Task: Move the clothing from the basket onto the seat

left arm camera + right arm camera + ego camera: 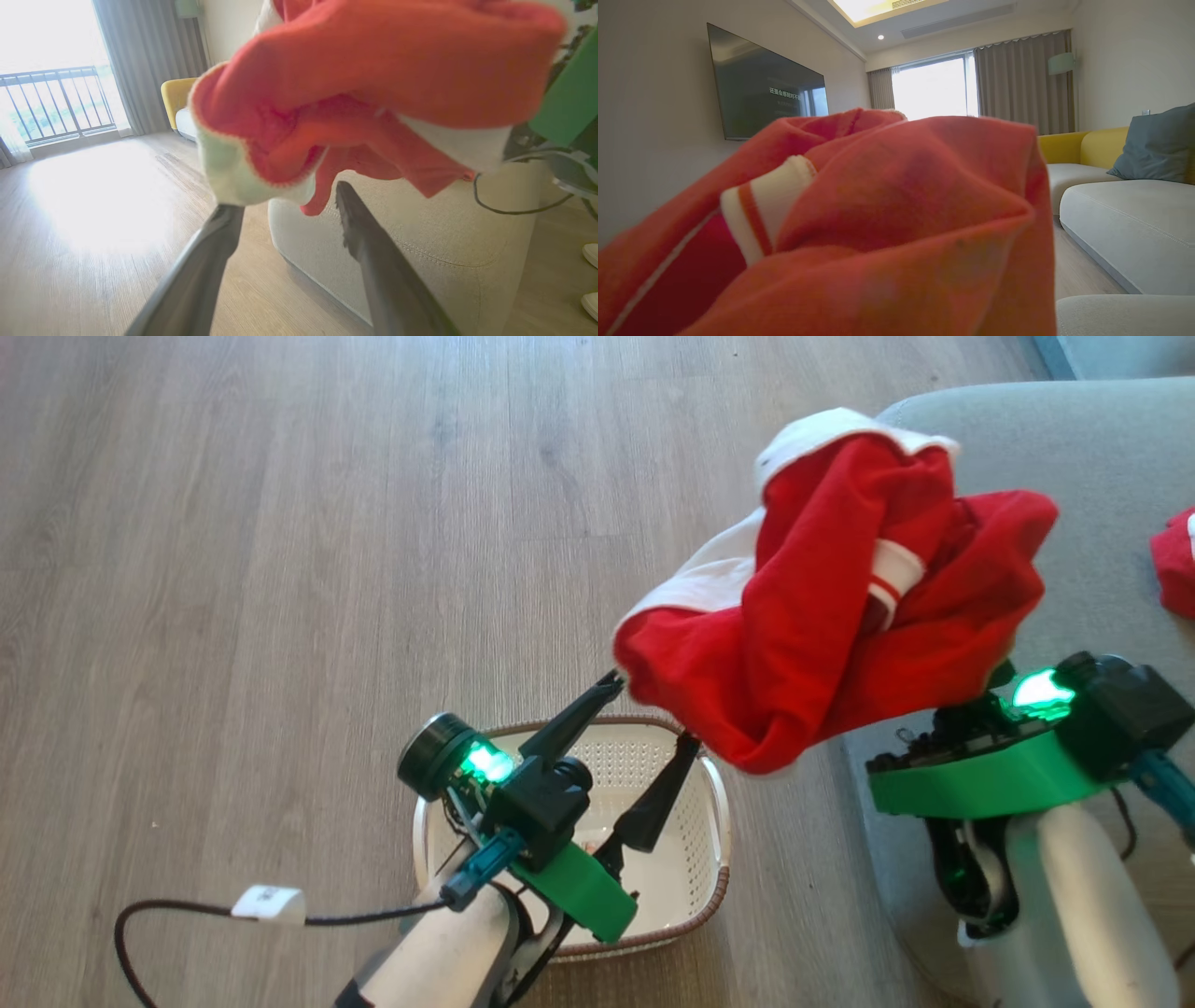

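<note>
A red garment of the clothing (840,616) with white bands hangs bunched in the air between the basket and the corner of the seat. My right gripper (980,705) is shut on it, its fingers buried in the cloth (901,210). My left gripper (647,717) stands open above the cream basket (711,821), its fingertips just under the garment's lower hem (373,70). Nothing sits between those fingers (364,233). The basket's bottom shows bare white. A second red garment (1176,560) lies on the grey-green seat (1074,448) at the far right edge.
Wood floor (280,569) spreads to the left and beyond the basket. A black cable with a white tag (269,903) loops off my left forearm. A yellow chair (175,95), a blue-grey cushion (1157,144) and a wall screen (761,88) stand farther off. White shoes (591,254) sit by the sofa.
</note>
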